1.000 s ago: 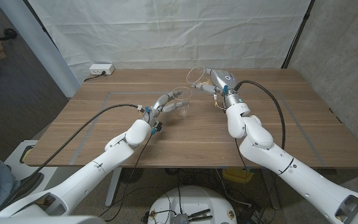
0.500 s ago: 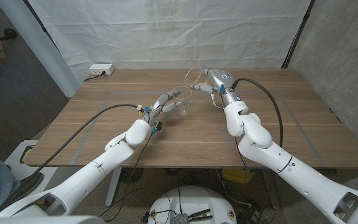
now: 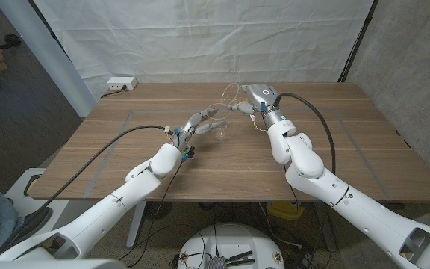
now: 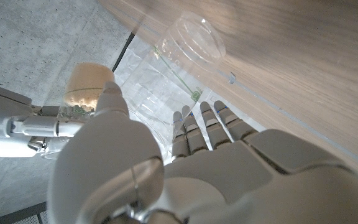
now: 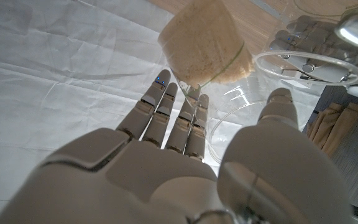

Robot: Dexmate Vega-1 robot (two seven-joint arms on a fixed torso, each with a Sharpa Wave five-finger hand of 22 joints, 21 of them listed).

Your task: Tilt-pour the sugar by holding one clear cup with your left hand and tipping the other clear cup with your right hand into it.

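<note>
My left hand [image 3: 197, 122] grips a clear cup [image 3: 217, 125] that stands upright on the wooden table [image 3: 125, 149], left of the middle; its base is on the wood in the left wrist view [image 4: 188, 46]. My right hand [image 3: 257, 97] holds the other clear cup [image 3: 232, 95] in the air, just above and right of the first, tipped with its rim toward it. Pale sugar [image 5: 202, 45] fills the closed end of the tipped cup and shows through its wall [image 4: 87, 84]. The first cup's open rim [image 5: 308, 67] lies close beside it, with my left hand's fingers [image 5: 303, 28] behind.
A white power strip [image 3: 121, 83] lies at the table's far left corner. A white cloth backdrop [image 3: 200, 37] hangs behind the table. Black cables run along both arms over the table. Tape lines mark a rectangle on the wood.
My right hand has moved the raised cup slightly left toward the held cup and tipped it further. My left hand and its cup have stayed in place.
</note>
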